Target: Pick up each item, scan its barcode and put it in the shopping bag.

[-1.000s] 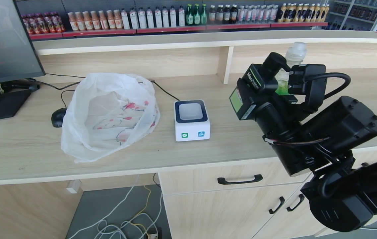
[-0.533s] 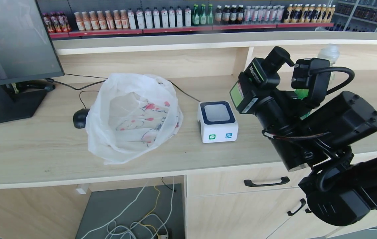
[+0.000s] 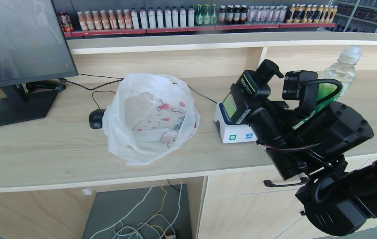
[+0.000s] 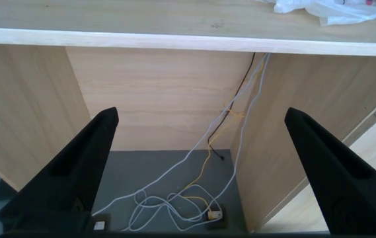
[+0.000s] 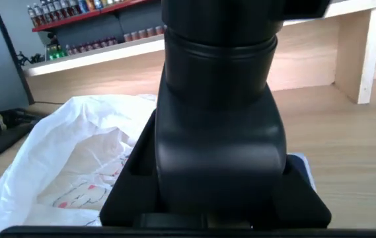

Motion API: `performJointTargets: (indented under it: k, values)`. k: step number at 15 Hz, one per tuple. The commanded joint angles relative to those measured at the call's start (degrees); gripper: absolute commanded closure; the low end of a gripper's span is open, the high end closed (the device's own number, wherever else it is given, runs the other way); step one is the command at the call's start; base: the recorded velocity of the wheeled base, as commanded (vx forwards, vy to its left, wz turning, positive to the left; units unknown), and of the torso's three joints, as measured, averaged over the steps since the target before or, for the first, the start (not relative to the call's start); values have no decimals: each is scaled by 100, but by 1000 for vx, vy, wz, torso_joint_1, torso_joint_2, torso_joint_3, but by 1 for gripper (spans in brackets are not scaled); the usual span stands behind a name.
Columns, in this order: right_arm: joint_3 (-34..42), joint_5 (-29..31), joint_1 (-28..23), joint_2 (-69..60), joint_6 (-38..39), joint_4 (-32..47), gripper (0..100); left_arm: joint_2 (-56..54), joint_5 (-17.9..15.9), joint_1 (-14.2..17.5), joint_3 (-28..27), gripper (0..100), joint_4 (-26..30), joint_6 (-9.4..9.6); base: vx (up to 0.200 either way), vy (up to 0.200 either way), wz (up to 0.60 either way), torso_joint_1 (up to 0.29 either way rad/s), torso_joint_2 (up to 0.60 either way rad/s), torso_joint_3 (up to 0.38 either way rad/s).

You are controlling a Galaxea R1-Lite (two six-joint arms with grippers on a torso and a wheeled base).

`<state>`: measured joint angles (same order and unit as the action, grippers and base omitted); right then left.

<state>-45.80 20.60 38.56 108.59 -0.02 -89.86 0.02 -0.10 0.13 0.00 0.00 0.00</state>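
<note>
Two labels carry print: a green-and-white one on the black bottle [image 3: 246,94], and a green one on the clear bottle [image 3: 341,71] standing far right on the counter [image 3: 42,152]. Our right gripper [image 3: 258,111] is clamped on the black bottle, holding it just above the scanner [image 3: 233,134], right of the shopping bag [image 3: 150,116]. Our left gripper [image 4: 201,172] hangs below the counter's near edge, fingers wide apart, holding nothing.

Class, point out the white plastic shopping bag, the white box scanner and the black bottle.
white plastic shopping bag [image 3: 148,116], head view, front wall.
white box scanner [image 3: 238,132], head view, front face.
black bottle [image 3: 246,91], head view, labelled side.
</note>
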Motion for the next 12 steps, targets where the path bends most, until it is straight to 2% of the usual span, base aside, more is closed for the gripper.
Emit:
performJointTargets:
  k: [1,4,12]
  values:
    - [36,76,-33,-14,64,-14,100,-2,1,4,0,0,0,0,0,0,0,0,0,0]
    - [-140,673,-191,-5,407,372,100,-2,1,4,0,0,0,0,0,0,0,0,0,0]
    - [-272,717,-200,48,618,399,100,-2,1,4,0,0,0,0,0,0,0,0,0,0]
